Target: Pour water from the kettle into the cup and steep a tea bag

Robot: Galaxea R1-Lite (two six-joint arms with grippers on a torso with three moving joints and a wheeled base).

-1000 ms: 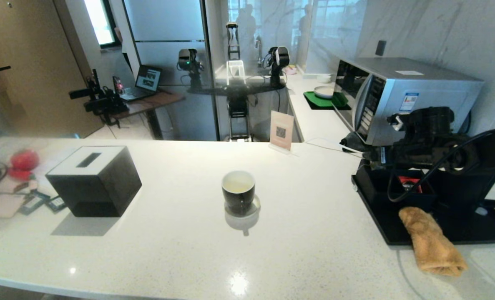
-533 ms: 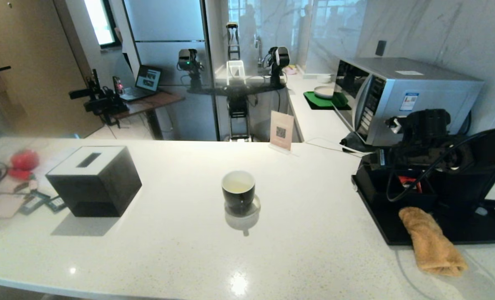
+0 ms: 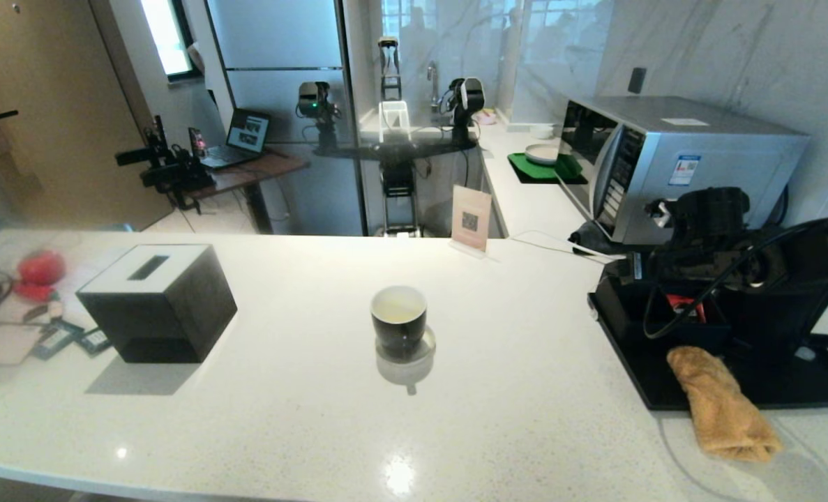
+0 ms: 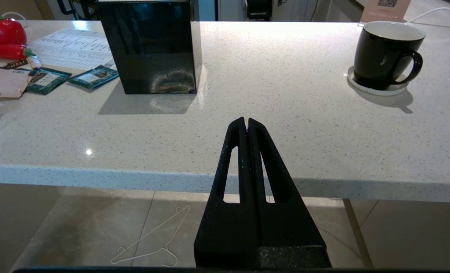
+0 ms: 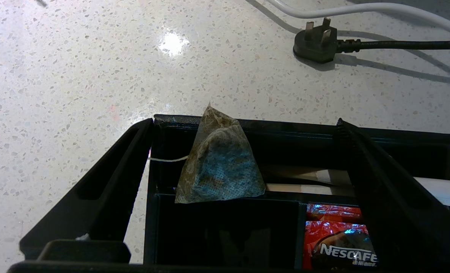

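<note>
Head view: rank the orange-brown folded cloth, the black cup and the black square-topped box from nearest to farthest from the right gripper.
Right gripper hovers over the black tray on the robot's right.
1. Orange-brown folded cloth: on the tray's front edge, just below the arm.
2. Black cup with white inside: mid-counter, to the left.
3. Black square-topped box: far left of the counter.

Matte black slotted gripper (image 4: 246,123) fingers (image 4: 232,151)
</note>
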